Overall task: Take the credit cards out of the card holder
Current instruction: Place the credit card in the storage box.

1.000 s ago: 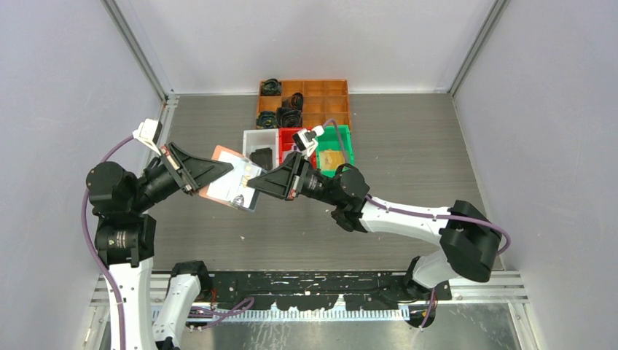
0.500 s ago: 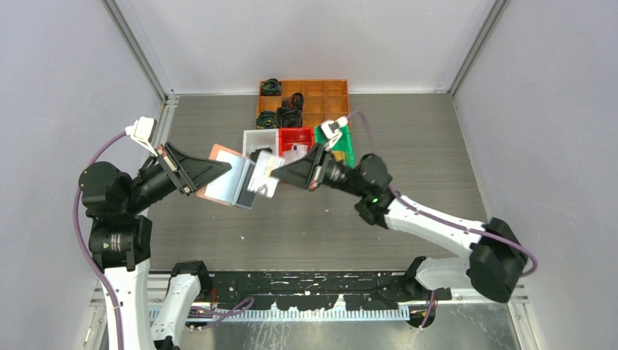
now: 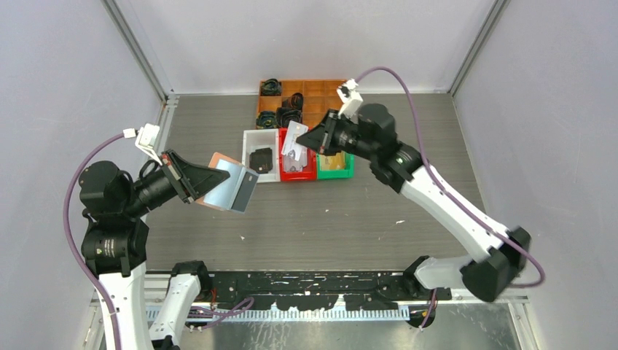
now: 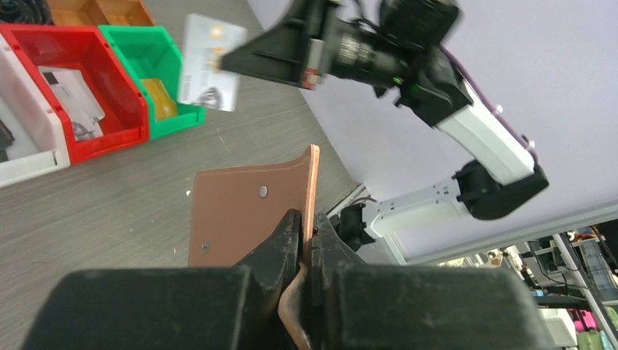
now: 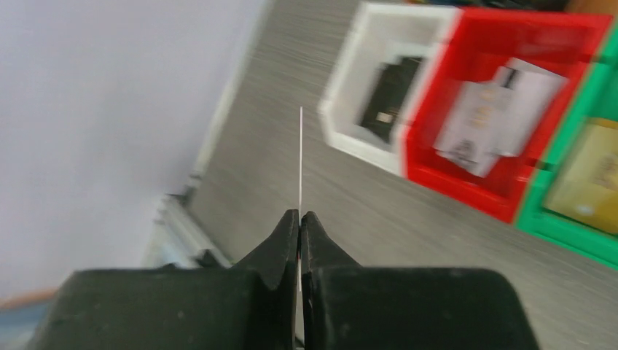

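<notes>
My left gripper [image 3: 209,179] is shut on the card holder [image 3: 232,187], a tan-pink wallet with a grey-blue face, and holds it on edge above the table. The left wrist view shows its tan back [image 4: 244,219] between my left gripper's [image 4: 310,235] closed jaws. My right gripper [image 3: 306,143] is shut on a whitish-silver credit card [image 3: 294,138] above the red bin [image 3: 299,177]. That card shows edge-on in the right wrist view [image 5: 301,157] and flat in the left wrist view [image 4: 209,62]. A black card [image 3: 260,159] lies in the white bin, an orange-yellow card [image 5: 590,175] in the green bin.
White bin [image 3: 251,138], red bin and green bin [image 3: 335,173] stand side by side mid-table. The red bin holds another whitish card [image 5: 495,109]. An orange divided tray [image 3: 324,95] with black coiled bundles stands behind them. Grey walls close in left, right and back.
My right gripper has pulled the whitish-silver card out of the card holder and carried it back and to the right, over the red bin. My left gripper still holds the holder, shifted slightly.
</notes>
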Robot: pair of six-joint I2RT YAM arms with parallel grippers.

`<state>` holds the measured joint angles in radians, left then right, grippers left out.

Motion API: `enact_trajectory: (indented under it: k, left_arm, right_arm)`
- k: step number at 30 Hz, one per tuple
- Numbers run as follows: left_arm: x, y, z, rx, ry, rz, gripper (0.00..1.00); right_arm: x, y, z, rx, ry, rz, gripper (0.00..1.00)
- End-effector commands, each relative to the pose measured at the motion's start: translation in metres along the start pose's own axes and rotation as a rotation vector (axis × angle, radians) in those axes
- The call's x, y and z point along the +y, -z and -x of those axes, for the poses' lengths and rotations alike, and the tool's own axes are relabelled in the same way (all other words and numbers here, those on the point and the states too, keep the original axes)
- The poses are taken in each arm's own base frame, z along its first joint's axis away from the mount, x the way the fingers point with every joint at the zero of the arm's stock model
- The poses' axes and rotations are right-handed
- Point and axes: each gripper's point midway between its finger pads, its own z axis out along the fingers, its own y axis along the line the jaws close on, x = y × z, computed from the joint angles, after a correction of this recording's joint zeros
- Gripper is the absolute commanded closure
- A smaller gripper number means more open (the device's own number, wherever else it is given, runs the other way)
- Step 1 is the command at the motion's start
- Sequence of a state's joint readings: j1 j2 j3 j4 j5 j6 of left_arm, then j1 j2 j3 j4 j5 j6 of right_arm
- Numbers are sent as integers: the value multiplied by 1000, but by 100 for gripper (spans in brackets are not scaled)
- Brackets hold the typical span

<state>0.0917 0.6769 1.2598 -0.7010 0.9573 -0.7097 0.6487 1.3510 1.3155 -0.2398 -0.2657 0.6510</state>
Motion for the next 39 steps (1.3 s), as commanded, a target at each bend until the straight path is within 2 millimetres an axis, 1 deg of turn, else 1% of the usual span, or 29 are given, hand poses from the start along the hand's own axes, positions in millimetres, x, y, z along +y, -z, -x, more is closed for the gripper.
enact_trajectory:
  k: [1,3,6,7,9,13,17,22,25,29,33,35,37,39]
  left_arm:
    - [-11,5,-2,13,-65,-37,100]
    - [-13,5,-3,25,-57,-44,100]
    - [-16,6,-6,39,-49,-61,100]
    - [-18,6,-6,45,-52,-72,100]
    - [-21,7,-7,52,-53,-85,99]
    - [-27,8,-6,58,-57,-102,99]
    - [-28,8,-6,62,-53,-106,99]
    - [-29,9,-8,70,-53,-115,100]
    - [-30,9,-8,71,-55,-119,100]
    - [-31,9,-8,75,-60,-127,100]
    - [-33,10,-9,77,-67,-133,100]
    - [-34,11,-10,79,-70,-136,100]
    - [-33,11,-11,80,-68,-136,100]
    - [-34,11,-11,81,-71,-139,100]
  right_arm:
    - [-80,-34,-19,161,141,-288,100]
    - [-98,-55,-18,192,152,-330,100]
    - [-118,-84,-19,224,159,-371,99]
    - [-129,-96,-24,245,158,-386,99]
    - [-139,-113,-25,258,162,-394,99]
    - [-155,-141,-33,289,155,-401,99]
    - [-169,-159,-43,308,145,-404,99]
    - [-173,-175,-51,288,128,-357,99]
    - [-176,-181,-57,296,120,-342,96]
    - [-182,-186,-66,319,113,-339,95]
    - [-190,-188,-73,334,104,-354,94]
    - [-193,-186,-73,331,108,-374,87]
    - [-192,-181,-67,319,115,-394,74]
    - [-189,-176,-58,296,129,-408,65]
